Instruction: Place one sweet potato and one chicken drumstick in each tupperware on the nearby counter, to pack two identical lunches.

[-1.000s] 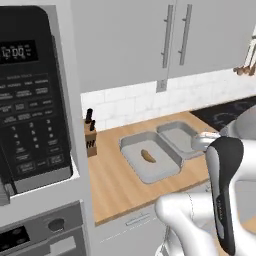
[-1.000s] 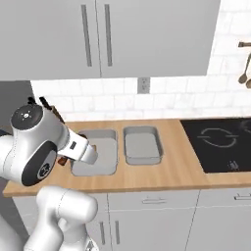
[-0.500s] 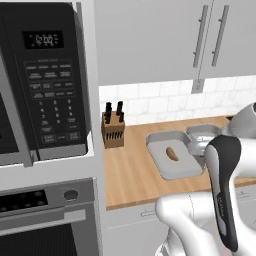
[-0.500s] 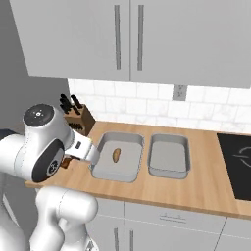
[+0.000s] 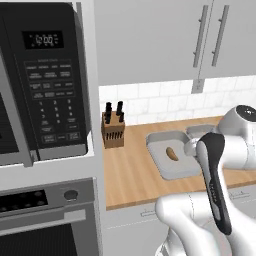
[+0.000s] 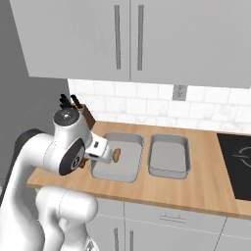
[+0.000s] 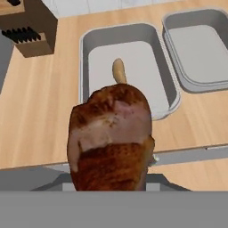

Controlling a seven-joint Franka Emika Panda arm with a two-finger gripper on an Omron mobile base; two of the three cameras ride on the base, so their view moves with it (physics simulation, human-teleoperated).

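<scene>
hand view | hand (image 7: 111, 178) grips chicken drumstick (image 7: 110, 136), bulb outward | sweet potato (image 7: 119, 71) lengthwise in tupperware (image 7: 84, 67)

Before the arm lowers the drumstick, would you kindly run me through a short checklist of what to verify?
1. Chicken drumstick held in the gripper: ok; it fills the foreground of the hand view.
2. Left tupperware already holds a sweet potato: ok.
3. Free floor in that tray beside the tuber: ok.
4. Right tupperware contents: empty, so it awaits both items.
5. Drumstick over the left tray: ok in the hand view, where it overlaps the near part of the tray.
6. Knife block clear of the path: ok, it stands apart to the left.
</scene>
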